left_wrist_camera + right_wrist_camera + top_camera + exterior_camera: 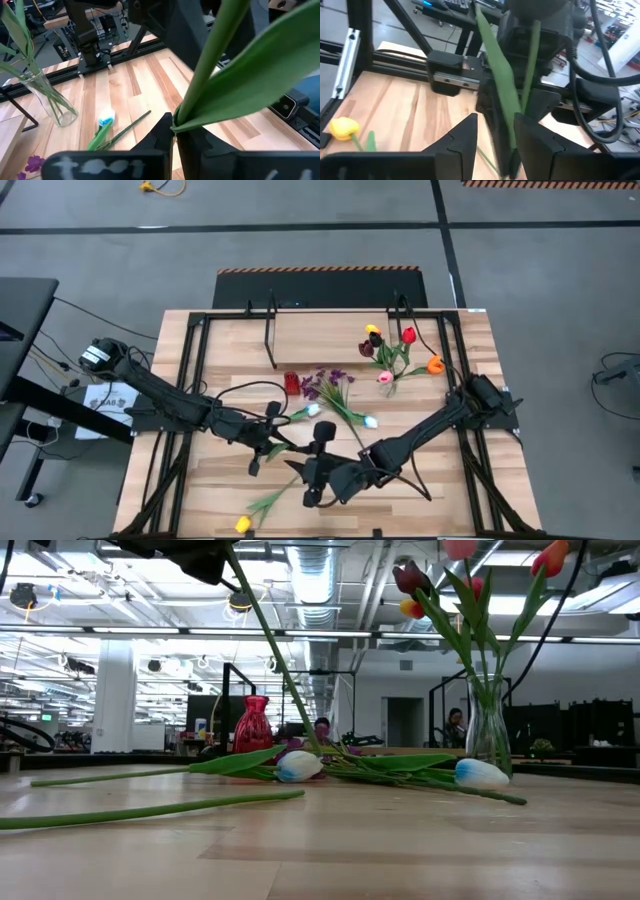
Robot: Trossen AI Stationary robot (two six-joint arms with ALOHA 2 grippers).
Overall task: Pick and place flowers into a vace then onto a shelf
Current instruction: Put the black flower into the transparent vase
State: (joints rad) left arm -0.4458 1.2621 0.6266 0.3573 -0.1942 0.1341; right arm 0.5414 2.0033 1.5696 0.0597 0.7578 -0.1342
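My left gripper (268, 432) (175, 131) is shut on a green tulip stem (207, 60) with a broad leaf; its blossom is hidden. In the low view this stem (270, 650) slants down from above toward the flowers on the table. My right gripper (316, 478) (495, 137) is open, its fingers on either side of the same stem and leaf (502, 85). A glass vase (390, 385) holds several tulips. Two white tulips (318, 410) (370, 421), a purple sprig (330, 385) and a yellow tulip (242, 524) lie flat. The shelf (320, 340) stands at the far side. My left gripper pinches the tulip stem between its two fingertips, right where the broad leaf branches off (176, 126). From the fingers the stem rises clear of the table toward my right arm, and the leaf spreads out sideways.
A small red vase (291, 383) stands beside the purple sprig. The black frame rails (190, 380) run along the table's left and right sides. The yellow tulip's long stem (150, 810) lies across the near part of the table (430, 500). People show in the room beyond.
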